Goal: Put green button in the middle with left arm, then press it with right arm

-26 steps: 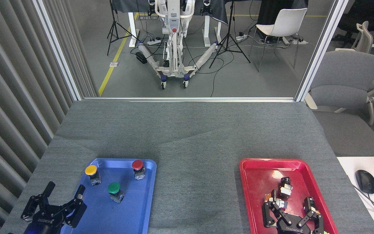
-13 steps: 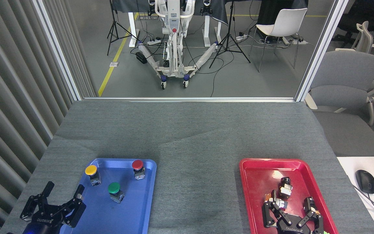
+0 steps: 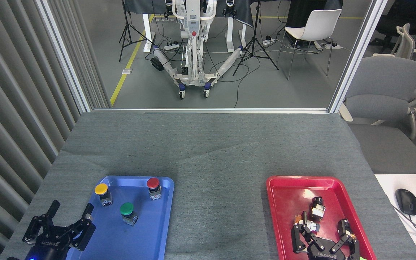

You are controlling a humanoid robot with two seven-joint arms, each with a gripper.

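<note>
Little has moved since the earlier frames: left gripper [image 3: 70, 213] sits marginally higher/farther from the bottom edge than 1 s ago, otherwise scene unchanged; right gripper [image 3: 324, 228] in same spot.

Green button [image 3: 127, 213]: upright on its small metal block, inside blue tray [image 3: 164, 216], roughly centre of tray, toward far half. Not touched by either gripper. Not yet in the middle [image 3: 219, 202], i.e. the grey cloth strip between the two trays.

Yellow button [image 3: 102, 193]: same tray, far-left of green one, upright, apart from it. Red button [image 3: 153, 187]: same tray, far-right corner area, upright, apart from both.

Left gripper: at bottom-left, over near-left edge of blue tray, well short of green button. Fingers [image 3: 88, 210] spread wide, nothing between them. Small blue light visible at wrist base.

Right gripper: at bottom-right, over near part of red tray [image 3: 287, 191]. Fingers splayed apart, holding nothing. At least three small dark/metal parts lie in red tray: one [image 3: 317, 207] just beyond the fingertips, clear of them; another close beside left-hand finger, one by right-hand finger, contact cannot be judged.

Surrounds: table [image 3: 208, 144] covered w/ grey felt-like cloth, faint crease across mid-section. White desk w/ black mouse [image 3: 406, 201] at right. Grey office chair [image 3: 385, 94] beyond table's right corner. White chair [image 3: 314, 27], tripods and a wheeled white stand [image 3: 193, 47] on floor behind.
</note>
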